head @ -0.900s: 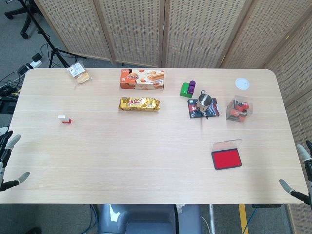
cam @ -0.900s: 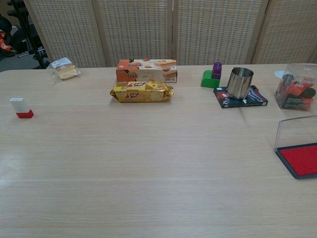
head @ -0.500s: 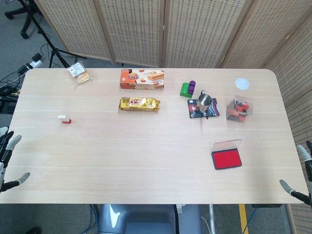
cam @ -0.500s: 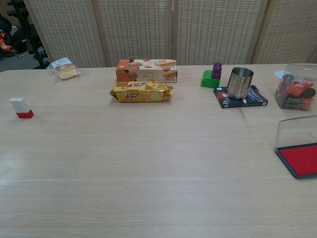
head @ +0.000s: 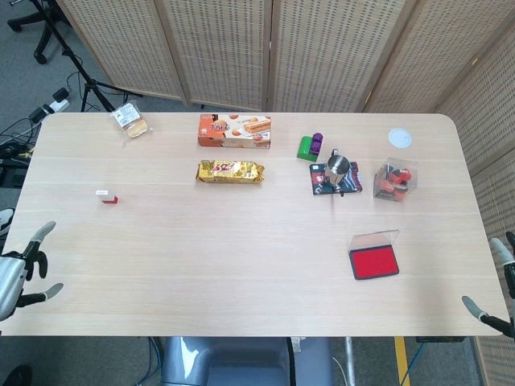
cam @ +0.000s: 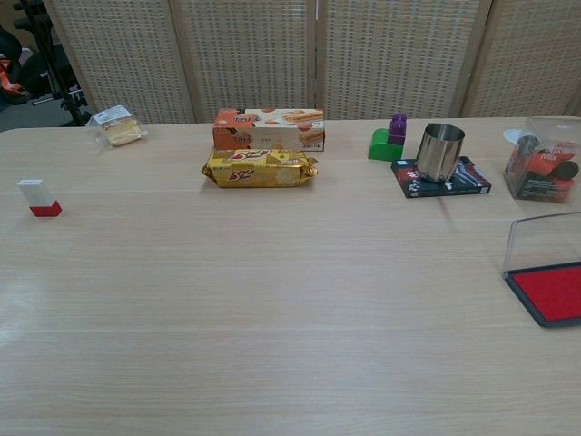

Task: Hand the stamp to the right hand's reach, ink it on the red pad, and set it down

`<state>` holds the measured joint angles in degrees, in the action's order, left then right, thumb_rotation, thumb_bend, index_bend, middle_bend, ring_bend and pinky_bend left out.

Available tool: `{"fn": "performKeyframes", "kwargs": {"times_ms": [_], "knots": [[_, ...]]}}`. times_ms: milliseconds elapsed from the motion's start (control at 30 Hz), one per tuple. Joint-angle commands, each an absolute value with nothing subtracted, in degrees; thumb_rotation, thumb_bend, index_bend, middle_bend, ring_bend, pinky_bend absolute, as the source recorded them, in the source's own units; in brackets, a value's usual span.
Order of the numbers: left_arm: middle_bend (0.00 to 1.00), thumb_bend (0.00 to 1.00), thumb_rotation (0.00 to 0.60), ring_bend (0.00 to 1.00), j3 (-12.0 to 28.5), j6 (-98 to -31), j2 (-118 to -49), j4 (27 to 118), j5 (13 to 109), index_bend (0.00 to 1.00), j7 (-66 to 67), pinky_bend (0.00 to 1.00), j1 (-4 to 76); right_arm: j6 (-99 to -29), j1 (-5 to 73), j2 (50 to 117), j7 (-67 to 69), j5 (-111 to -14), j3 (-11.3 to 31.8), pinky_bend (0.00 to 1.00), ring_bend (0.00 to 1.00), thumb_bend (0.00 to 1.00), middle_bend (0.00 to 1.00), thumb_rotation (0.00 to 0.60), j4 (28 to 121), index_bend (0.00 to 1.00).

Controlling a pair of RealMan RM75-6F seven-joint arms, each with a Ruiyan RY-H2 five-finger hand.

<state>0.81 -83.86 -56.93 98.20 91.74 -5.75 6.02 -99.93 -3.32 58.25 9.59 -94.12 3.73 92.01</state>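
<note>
The stamp (head: 106, 195) is a small white block with a red base, standing upright at the table's left side; the chest view shows the stamp (cam: 38, 197) at far left too. The red ink pad (head: 374, 262) lies open at the right front, its clear lid raised behind it, also seen as the red ink pad (cam: 550, 291) in the chest view. My left hand (head: 22, 272) hovers off the table's front-left edge, fingers apart, holding nothing. My right hand (head: 497, 283) shows at the right edge, fingers spread and empty. Both are far from the stamp.
An orange biscuit box (head: 235, 131) and a gold snack pack (head: 230, 170) lie mid-back. A steel cup (head: 338, 168) stands on a dark booklet beside green-purple blocks (head: 311, 146). A clear box of red items (head: 393, 180), a white lid (head: 400, 137) and wrapped bread (head: 131, 121) sit further out.
My left hand has moved slightly right and inward toward the table's front-left edge. The right hand and all objects have stayed put.
</note>
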Motion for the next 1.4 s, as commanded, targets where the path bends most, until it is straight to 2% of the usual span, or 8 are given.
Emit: {"fn": "performKeyframes", "kwargs": {"times_ms": [33, 167, 367, 433, 500, 833, 1100, 1400], "knots": [[0.96, 0.05, 0.6, 1.0, 2.25, -80.26, -58.18, 95.13, 90.56, 0.0, -11.78, 0.96, 9.19, -99.72, -3.24, 58.22, 9.72, -94.0, 3.75, 0.0, 0.0, 0.0, 0.0, 0.6, 92.01, 0.0], [0.98, 0.05, 0.6, 1.0, 4.41, -72.67, -58.47, 91.49, 86.71, 0.05, -17.51, 0.98, 13.87, -98.91, -2.96, 58.23, 9.79, -93.5, 3.8, 0.0, 0.0, 0.0, 0.0, 0.6, 92.02, 0.0], [1.0, 0.1, 0.6, 1.0, 7.88, -59.35, -60.01, 84.09, 80.21, 0.26, -21.24, 0.99, 21.92, -97.13, -2.26, 58.49, 8.93, -92.06, 4.19, 0.0, 0.0, 0.0, 0.0, 0.6, 92.21, 0.0], [1.0, 0.13, 0.6, 1.0, 8.63, -54.87, -61.28, 80.8, 78.75, 0.34, -21.09, 0.99, 24.94, -95.73, -1.72, 58.7, 8.24, -90.96, 4.45, 0.0, 0.0, 0.0, 0.0, 0.6, 92.28, 0.0], [1.0, 0.16, 0.6, 1.0, 9.16, -51.97, -62.71, 78.13, 77.58, 0.39, -20.43, 0.99, 27.08, -94.73, -1.31, 58.86, 7.67, -90.16, 4.68, 0.0, 0.0, 0.0, 0.0, 0.6, 92.32, 0.0], [1.0, 0.27, 0.6, 1.0, 11.36, -39.26, -72.39, 62.09, 69.41, 0.42, -13.44, 0.99, 36.49, -91.61, -0.04, 59.37, 5.58, -85.87, 6.2, 0.0, 0.0, 0.0, 0.0, 0.6, 92.45, 0.0], [1.0, 0.3, 0.6, 1.0, 11.24, -33.82, -78.6, 51.79, 66.05, 0.42, -11.34, 0.99, 39.79, -92.46, -0.06, 60.67, 1.34, -85.49, 6.58, 0.0, 0.0, 0.0, 0.0, 0.6, 92.28, 0.0], [1.0, 0.32, 0.6, 1.0, 10.54, -31.04, -84.46, 42.91, 67.09, 0.43, -13.09, 0.99, 41.69, -92.29, -0.03, 60.93, 0.25, -85.29, 6.58, 0.0, 0.0, 0.0, 0.0, 0.6, 92.78, 0.0]]}}
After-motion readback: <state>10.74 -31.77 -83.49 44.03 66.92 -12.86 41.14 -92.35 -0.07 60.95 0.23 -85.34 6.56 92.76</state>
